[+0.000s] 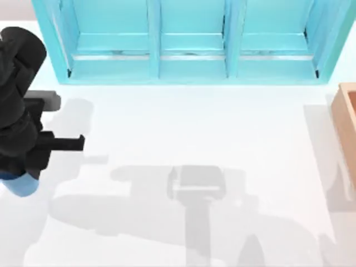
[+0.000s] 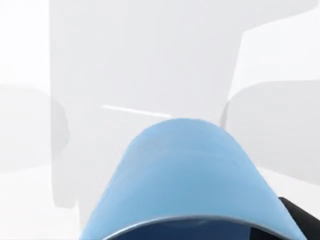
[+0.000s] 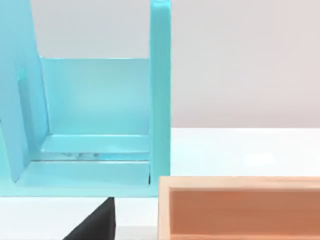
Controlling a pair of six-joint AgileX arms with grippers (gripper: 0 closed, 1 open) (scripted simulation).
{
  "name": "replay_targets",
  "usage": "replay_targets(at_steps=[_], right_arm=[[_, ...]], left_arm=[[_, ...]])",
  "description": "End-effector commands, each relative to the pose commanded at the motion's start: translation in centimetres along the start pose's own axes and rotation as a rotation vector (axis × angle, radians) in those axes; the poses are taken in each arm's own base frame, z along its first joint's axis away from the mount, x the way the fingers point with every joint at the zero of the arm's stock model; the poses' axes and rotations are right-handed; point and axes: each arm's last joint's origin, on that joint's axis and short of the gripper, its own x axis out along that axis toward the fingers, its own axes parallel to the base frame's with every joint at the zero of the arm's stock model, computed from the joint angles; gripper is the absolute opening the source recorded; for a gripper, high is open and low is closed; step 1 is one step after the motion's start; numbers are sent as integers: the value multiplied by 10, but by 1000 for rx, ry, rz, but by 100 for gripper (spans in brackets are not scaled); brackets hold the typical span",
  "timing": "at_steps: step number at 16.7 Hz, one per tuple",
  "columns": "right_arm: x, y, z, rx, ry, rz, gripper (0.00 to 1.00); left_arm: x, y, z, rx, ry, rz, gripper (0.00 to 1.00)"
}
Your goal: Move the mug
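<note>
The left gripper [image 1: 25, 167] is positioned at the table's [image 1: 194, 128] left edge, above the blue mug [image 1: 22, 186]; whether the mug is pinched cannot be told.

One blue mug [image 1: 22, 186], at the top view's left edge, partly under the black arm; the same mug [image 2: 187, 180] close up in the left wrist view. One turquoise shelf unit [image 1: 192, 69] along the far side of the table, divided into three compartments, counted across the top view; one of those compartments [image 3: 95, 100] seen in the right wrist view. One wooden box [image 1: 347, 125] at the table's right edge, the same box [image 3: 240, 207] in the right wrist view just beside the shelf unit. One white table [image 1: 194, 128]. One black arm in the top view, the left arm [image 1: 19, 105].
</note>
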Motion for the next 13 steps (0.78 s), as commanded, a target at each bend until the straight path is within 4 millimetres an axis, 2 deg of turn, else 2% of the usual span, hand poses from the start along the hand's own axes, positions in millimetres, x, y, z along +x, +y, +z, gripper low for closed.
replay_targets(at_steps=[6, 11, 13], right_arm=[[0, 0, 0, 0, 0, 0, 100], [0, 0, 0, 0, 0, 0, 100], [0, 0, 0, 0, 0, 0, 100]], left_arm=[[49, 9, 0, -13, -8, -1, 0], [53, 10, -1, -14, -3, -1, 0], [53, 10, -1, -14, -3, -1, 15]])
